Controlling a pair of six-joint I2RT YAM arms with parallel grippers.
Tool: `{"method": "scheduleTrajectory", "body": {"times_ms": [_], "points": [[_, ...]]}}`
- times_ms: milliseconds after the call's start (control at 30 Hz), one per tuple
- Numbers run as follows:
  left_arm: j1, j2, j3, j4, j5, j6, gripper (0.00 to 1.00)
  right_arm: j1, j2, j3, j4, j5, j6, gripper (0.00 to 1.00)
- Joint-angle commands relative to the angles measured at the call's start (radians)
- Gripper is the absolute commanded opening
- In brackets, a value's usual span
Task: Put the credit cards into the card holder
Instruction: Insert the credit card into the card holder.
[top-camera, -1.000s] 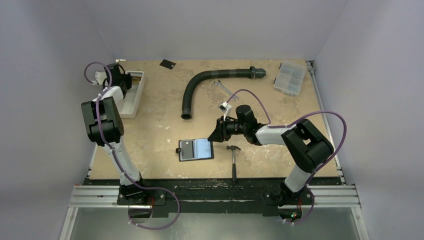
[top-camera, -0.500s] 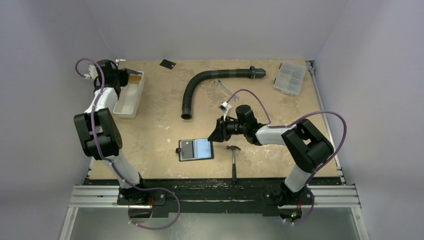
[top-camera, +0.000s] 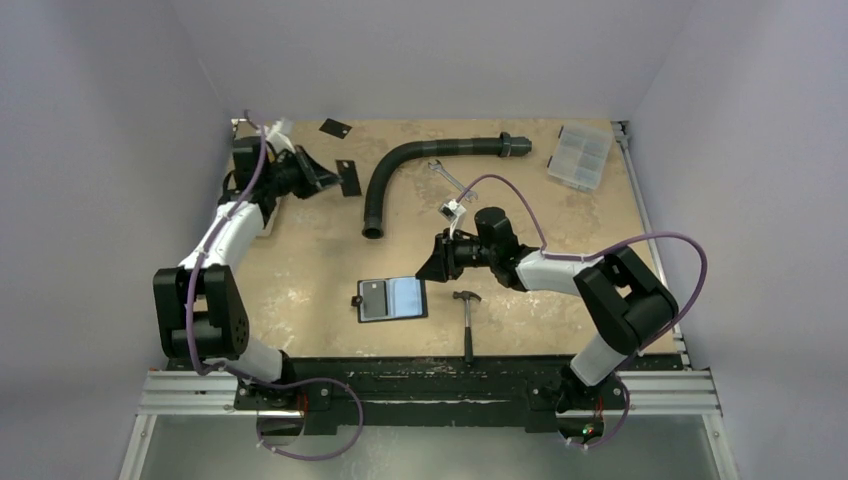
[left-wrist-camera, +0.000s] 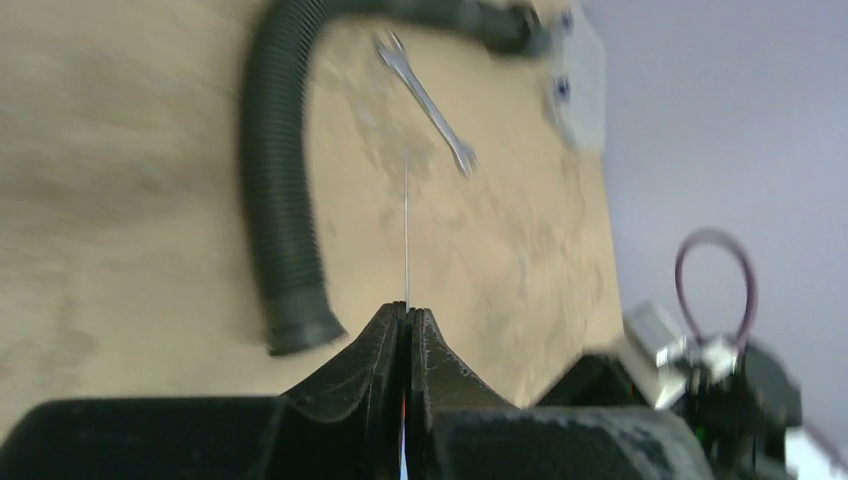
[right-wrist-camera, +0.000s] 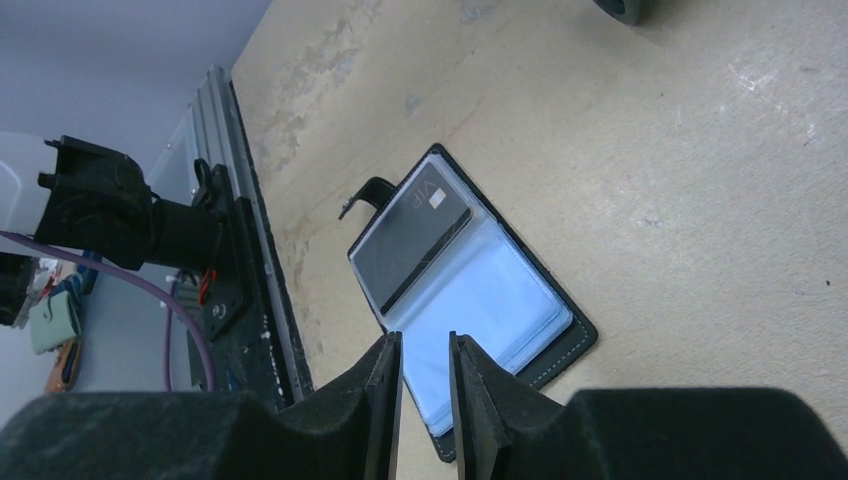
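Observation:
The card holder (top-camera: 392, 298) lies open near the table's front middle, and its left pocket holds one dark credit card (right-wrist-camera: 415, 240). My left gripper (top-camera: 328, 178) is at the back left, shut on a second credit card (top-camera: 347, 178). The left wrist view shows that card edge-on as a thin line (left-wrist-camera: 406, 220) sticking out from the left gripper (left-wrist-camera: 407, 310). A third card (top-camera: 334, 128) lies flat at the far edge. My right gripper (top-camera: 432, 265) hovers just right of the holder (right-wrist-camera: 500, 310). This gripper (right-wrist-camera: 425, 345) is open by a narrow gap with nothing between its fingers.
A black corrugated hose (top-camera: 385, 180) curves across the back middle, with a wrench (top-camera: 447, 182) beside it. A clear compartment box (top-camera: 580, 156) sits at the back right. A hammer (top-camera: 467, 315) lies right of the holder. A white tray (top-camera: 268, 215) is mostly hidden under my left arm.
My left arm has swung from over the white tray to the right, carrying a card toward the hose. The right arm has barely moved.

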Motion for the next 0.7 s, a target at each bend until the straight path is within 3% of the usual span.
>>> {"method": "scheduleTrajectory", "body": {"times_ms": [0,133,233,433,667], "points": [[-0.093,-0.093,-0.068,-0.140,0.227,0.265,0.00,-0.006,-0.076,-0.023,0.039,-0.015,0.058,0.32],[-0.165,-0.117,-0.117,-0.380,0.097,0.439,0.00,-0.008,-0.056,-0.057,0.122,-0.045,0.139,0.33],[-0.184,-0.147,-0.198,-0.402,0.106,0.464,0.00,-0.008,0.002,-0.065,0.191,-0.079,0.186,0.35],[-0.215,-0.170,-0.320,-0.320,0.171,0.367,0.00,0.004,0.100,-0.004,0.166,-0.102,0.182,0.34],[-0.274,-0.183,-0.370,-0.365,0.060,0.259,0.00,0.008,0.222,0.070,0.102,-0.128,0.126,0.18]]}}
